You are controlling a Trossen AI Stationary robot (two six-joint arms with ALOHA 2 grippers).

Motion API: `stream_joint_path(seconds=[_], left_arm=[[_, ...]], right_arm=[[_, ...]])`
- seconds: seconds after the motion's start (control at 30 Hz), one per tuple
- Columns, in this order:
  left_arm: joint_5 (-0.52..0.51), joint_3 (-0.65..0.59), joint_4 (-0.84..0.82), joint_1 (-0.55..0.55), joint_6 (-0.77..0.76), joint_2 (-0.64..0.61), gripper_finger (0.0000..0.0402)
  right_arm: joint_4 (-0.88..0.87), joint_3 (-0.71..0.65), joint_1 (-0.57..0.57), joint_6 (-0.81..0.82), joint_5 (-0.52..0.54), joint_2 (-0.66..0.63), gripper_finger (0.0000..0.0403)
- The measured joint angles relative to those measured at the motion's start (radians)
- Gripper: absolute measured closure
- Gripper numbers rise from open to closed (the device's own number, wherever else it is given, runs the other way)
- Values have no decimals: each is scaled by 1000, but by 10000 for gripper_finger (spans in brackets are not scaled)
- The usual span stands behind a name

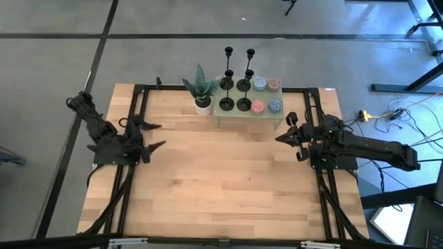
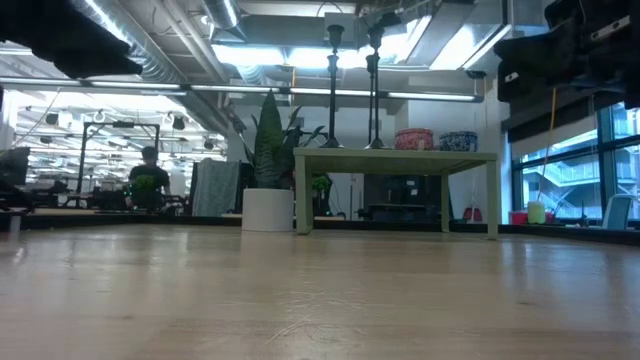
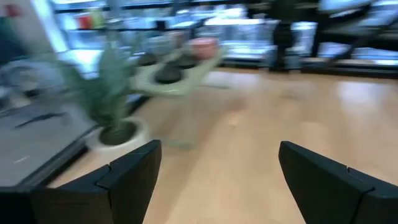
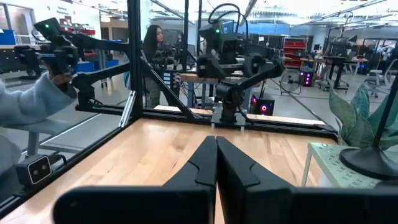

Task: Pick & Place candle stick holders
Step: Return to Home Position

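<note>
Holders (image 1: pixel 243 104), black, slim-stemmed, seemingly four

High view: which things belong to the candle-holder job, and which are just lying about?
Job: four black candle stick holders on the green shelf; left pincer, open, at left; right pincer, shut, at right.
Lying about: potted plant; four scented candles on the shelf.

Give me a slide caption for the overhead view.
Candle stick holders and candles stand on the green shelf beside the plant; left end effector moves at the left side and right end effector waits at the right.
</note>
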Motion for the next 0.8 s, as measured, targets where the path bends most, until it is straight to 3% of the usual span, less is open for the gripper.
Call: stream_joint_path(seconds=[0.27,0.37,0.5,0.8], left_arm=[[290,-116,473,6,474,-44,80],[450,-165,607,37,609,-66,80],[659,-224,739,115,679,-96,80],[832,-262,721,331,708,-159,80]], right_arm=[[-4,-27,0,-1,2,-22,396],[-4,-27,0,-4,2,-22,394],[1,-27,0,-19,2,-22,394],[-1,-27,0,-30,-5,-22,392]])
